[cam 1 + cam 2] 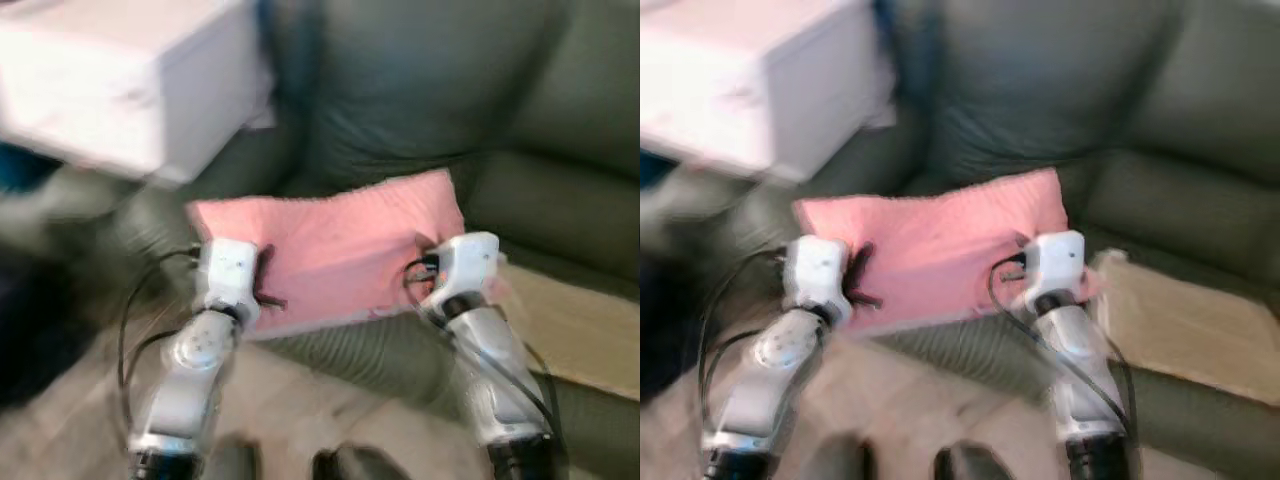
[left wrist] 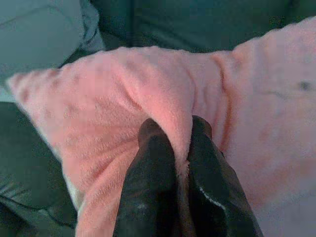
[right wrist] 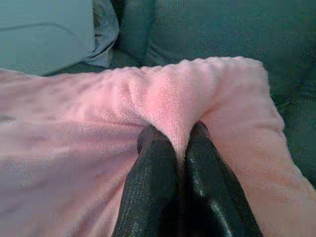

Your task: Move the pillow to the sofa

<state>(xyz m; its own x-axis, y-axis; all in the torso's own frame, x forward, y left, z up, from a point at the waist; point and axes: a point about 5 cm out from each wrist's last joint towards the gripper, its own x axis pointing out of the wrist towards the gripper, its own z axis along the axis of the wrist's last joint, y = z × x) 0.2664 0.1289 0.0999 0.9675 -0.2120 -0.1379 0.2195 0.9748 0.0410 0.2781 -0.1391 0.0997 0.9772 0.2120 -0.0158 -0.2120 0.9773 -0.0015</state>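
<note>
Nearest, the left tool [image 1: 262, 285] and right tool [image 1: 425, 262] each pinch only a fold of the pink pillow [image 1: 335, 245], held just above the near edge of the sofa [image 1: 420, 110]; such shallow grips could slip, dropping it floorward.

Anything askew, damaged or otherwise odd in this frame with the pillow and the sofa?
Nothing looks damaged or spilled. The pink pillow is held over the dark green sofa, the left hand and the right hand each shut on a pinch of its fabric, so it bunches at both grips. The head views are blurred.
</note>
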